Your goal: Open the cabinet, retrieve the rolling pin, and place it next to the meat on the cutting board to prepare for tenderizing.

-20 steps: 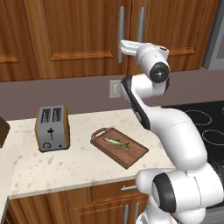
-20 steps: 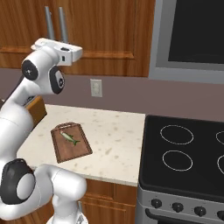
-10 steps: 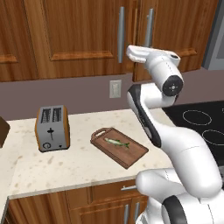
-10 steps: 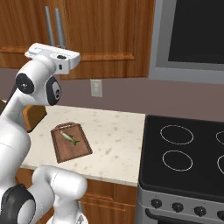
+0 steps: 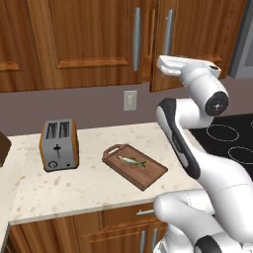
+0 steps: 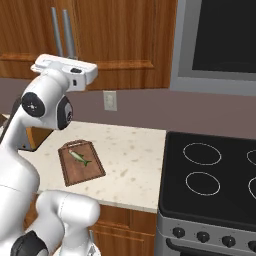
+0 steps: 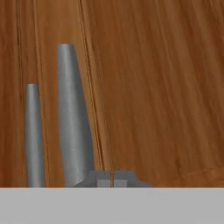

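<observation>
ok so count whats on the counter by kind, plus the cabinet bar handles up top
toaster: 1
cutting board: 1
fish: 1
long silver bar handles on the cabinet: 2
total: 5

Mauve wall (image 5: pixel 74 101), speckled counter (image 5: pixel 89 190)

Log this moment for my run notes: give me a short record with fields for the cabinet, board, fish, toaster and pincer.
cabinet: right door swung slightly ajar, left door shut; two silver bar handles side by side
board: cutting board flat on the counter, right of the toaster
fish: fish lying on the board
toaster: toaster upright near the wall
pincer: pincer up at the cabinet door, close beside the handles; open or shut cannot be told
</observation>
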### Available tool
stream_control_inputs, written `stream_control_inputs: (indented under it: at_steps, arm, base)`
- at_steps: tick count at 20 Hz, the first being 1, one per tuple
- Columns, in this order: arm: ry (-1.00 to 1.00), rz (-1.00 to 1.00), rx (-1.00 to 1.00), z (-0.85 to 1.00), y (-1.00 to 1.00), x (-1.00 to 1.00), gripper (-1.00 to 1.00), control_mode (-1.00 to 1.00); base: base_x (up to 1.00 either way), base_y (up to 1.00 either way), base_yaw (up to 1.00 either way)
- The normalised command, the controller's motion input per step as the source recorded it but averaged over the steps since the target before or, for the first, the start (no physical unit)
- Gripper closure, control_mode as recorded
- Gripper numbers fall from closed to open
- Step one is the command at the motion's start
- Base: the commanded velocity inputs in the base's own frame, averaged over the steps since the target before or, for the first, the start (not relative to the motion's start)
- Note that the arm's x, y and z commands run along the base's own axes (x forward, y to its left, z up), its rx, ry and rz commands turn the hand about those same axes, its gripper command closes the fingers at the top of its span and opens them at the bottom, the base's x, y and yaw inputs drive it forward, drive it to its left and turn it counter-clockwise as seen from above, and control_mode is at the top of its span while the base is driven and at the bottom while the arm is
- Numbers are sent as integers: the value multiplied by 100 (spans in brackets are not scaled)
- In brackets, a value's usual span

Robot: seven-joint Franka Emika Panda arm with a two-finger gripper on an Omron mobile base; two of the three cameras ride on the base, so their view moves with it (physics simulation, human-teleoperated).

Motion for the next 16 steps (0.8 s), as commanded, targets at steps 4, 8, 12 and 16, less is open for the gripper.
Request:
stream_control_inputs:
  at_steps: [4,8,12,16]
  arm:
    - [0,6,0,0,-38,-37,100,-100]
    - [0,4,-7,-2,16,-80,-100,-100]
    - [0,2,-17,-1,78,-77,-100,-100]
    - [0,2,-19,0,88,-61,-100,-100]
  base:
    - [0,0,0]
    - [0,0,0]
    - [0,0,0]
    - [0,0,0]
